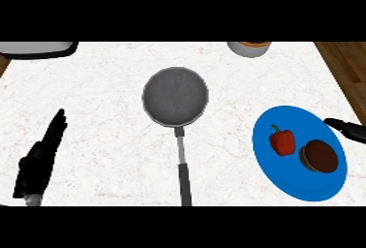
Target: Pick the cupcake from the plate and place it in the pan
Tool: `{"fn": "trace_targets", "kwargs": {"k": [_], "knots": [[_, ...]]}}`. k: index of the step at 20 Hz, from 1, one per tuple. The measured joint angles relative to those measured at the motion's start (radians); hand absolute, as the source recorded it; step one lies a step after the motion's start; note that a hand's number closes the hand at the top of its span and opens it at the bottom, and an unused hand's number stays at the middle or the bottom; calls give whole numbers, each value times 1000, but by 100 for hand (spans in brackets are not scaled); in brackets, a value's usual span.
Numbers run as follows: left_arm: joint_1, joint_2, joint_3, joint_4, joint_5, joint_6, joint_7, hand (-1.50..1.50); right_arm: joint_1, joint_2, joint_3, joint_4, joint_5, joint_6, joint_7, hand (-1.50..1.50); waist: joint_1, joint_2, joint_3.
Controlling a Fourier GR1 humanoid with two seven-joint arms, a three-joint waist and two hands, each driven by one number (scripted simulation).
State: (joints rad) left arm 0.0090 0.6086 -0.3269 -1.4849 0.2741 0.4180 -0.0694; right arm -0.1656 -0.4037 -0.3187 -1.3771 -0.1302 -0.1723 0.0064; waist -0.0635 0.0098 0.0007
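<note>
A brown cupcake (319, 156) sits on the blue plate (289, 118) at the right, beside a red bell pepper (282, 141). The grey pan (175, 96) lies in the middle of the counter, its handle (184, 179) pointing toward me. My right hand (347, 129) comes in from the right edge; only its straight fingers show, just past the plate's upper right rim and apart from the cupcake. My left hand (43, 157) rests at the lower left with fingers straight, holding nothing.
A dark-rimmed grey object (36, 49) lies at the back left corner. A pale plant pot stands at the back edge, right of centre. The wooden floor (346, 68) shows beyond the counter's right edge.
</note>
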Motion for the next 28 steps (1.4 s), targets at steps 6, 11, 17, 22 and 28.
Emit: {"fn": "trace_targets", "kwargs": {"k": [6, 11, 17, 22, 28], "knots": [[29, -4, -35, -25, -11, -2, 58, 0, 250, -77, -69, -27, 46, -31, 152, -150, 12, -13, -2], [13, -1, -40, -45, -21, -17, 96, 0, 390, -216, -55, -133, 91, 91, 264, -150, 30, -13, -2], [13, -16, -44, -43, -41, -36, 103, 0, 383, -347, -39, -202, 36, 293, 401, -150, 54, -11, -2], [7, -28, -49, -79, -72, -38, 142, 0, 303, -396, 7, -250, -10, 404, 547, -150, 66, -10, -2], [-3, -47, -20, -75, -87, -70, 159, 0, 171, -411, 79, -233, -18, 474, 734, -150, 72, -9, -1]]}}
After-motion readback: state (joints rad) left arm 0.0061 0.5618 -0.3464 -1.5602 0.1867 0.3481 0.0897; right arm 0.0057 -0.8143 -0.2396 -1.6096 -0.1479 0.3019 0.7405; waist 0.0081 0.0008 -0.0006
